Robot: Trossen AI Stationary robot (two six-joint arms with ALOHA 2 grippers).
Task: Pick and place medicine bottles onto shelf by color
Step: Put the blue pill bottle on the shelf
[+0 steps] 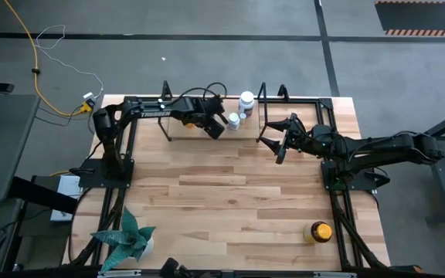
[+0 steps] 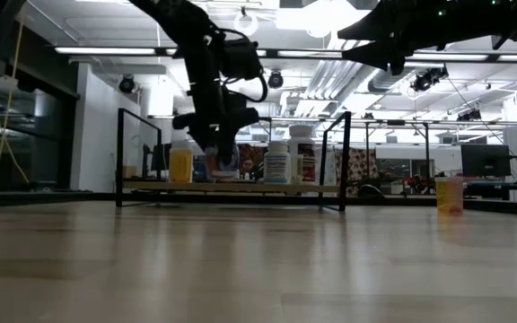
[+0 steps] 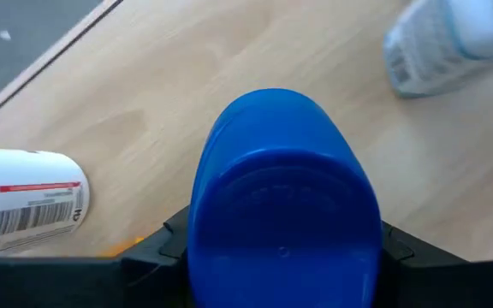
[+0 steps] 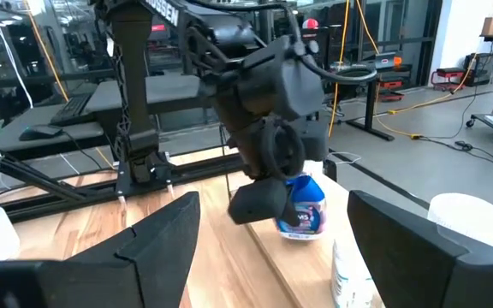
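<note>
the blue pill bottle (image 3: 282,201) sits clamped between the left gripper (image 1: 215,125)'s two dark fingers, over the wooden floor of the shelf (image 1: 315,98) at the far edge of the table (image 1: 230,201). in the right wrist view the same bottle (image 4: 304,207) hangs just below that gripper, its base close to the shelf floor; whether it touches i cannot tell. just beside the gripper stand two white bottles, a small one (image 1: 234,120) nearest and a taller white-capped one (image 1: 246,101) beyond it. another white bottle with a barcode label (image 3: 28,198) stands upright near the fingers. an orange bottle (image 2: 180,165) stands on the shelf to the gripper's other side. the right gripper (image 1: 283,139) hovers near the shelf's end, jaws spread wide and empty. well apart, an amber bottle (image 1: 318,232) and a teal potted plant (image 1: 127,238) stand near the table's front.
</note>
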